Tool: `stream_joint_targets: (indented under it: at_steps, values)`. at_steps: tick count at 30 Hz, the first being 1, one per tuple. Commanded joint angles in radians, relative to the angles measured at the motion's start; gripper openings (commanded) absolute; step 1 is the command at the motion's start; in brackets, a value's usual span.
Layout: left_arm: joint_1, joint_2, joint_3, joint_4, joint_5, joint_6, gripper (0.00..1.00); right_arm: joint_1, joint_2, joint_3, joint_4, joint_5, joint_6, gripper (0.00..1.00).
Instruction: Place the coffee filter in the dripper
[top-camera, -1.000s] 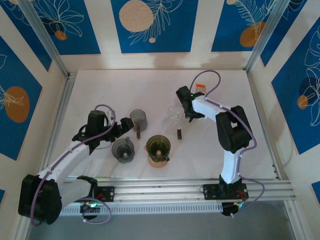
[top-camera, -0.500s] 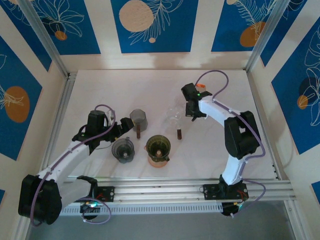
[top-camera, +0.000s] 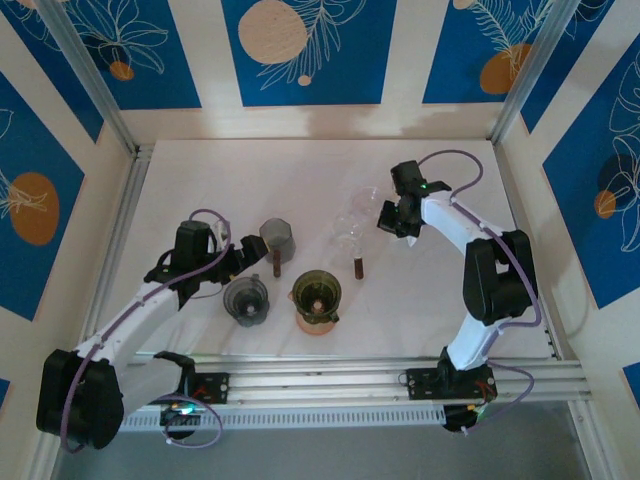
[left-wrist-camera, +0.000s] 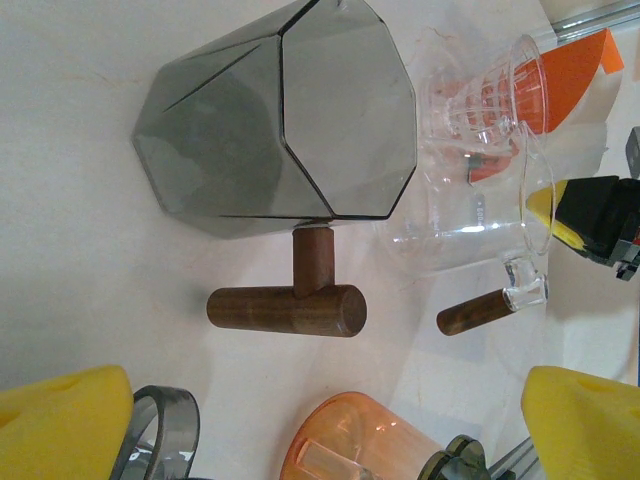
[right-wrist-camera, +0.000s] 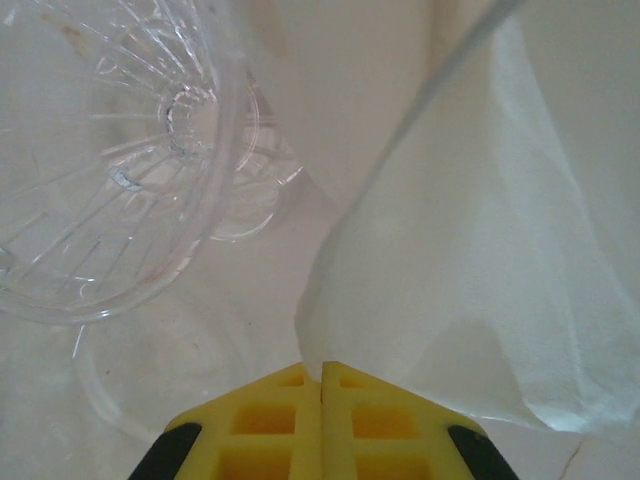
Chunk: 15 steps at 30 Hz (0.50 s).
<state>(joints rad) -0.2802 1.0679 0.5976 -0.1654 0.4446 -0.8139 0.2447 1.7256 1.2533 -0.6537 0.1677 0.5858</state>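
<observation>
Filter (right-wrist-camera: 480, 250) sits pinched between the right gripper's (right-wrist-camera: 322, 368) closed fingers, which have swung out to 3 o'clock of the glass dripper (right-wrist-camera: 110, 160). The left gripper (top-camera: 243, 257) hangs open, with a grey cup (left-wrist-camera: 280, 120) at its 2 o'clock.

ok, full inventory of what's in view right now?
coffee filter: 1, white, pinched in the right pincer, beside the clear dripper
clear dripper: 1, transparent with wooden handle, centre-right of table
faceted dripper: 1, smoky grey with wooden handle, just ahead of the left pincer
round cup: 1, grey, near side, centre-left
green vessel: 1, olive on orange base, near side, centre
orange piece: 1, orange, behind the clear dripper; can't identify
table: 1, white
left pincer: 1, yellow pads, open
right pincer: 1, yellow pads, shut on the filter
</observation>
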Motion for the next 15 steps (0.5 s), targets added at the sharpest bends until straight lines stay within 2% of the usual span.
stream_joint_targets:
  at_steps: [1, 5, 9, 15]
  values:
    - [-0.011, -0.020, 0.015, -0.023, 0.000, -0.010, 1.00, -0.016, -0.053, -0.018, 0.009, -0.099, 0.020, 0.00]
    - [-0.012, -0.017, 0.018, -0.023, 0.000, -0.010, 1.00, -0.032, -0.070, -0.015, -0.007, -0.123, 0.020, 0.00]
    - [-0.012, -0.015, 0.019, -0.024, 0.001, -0.014, 1.00, -0.068, -0.095, -0.029, 0.003, -0.200, 0.041, 0.00]
    - [-0.013, -0.010, 0.019, -0.019, 0.002, -0.017, 1.00, -0.075, -0.110, 0.007, 0.003, -0.227, 0.026, 0.00]
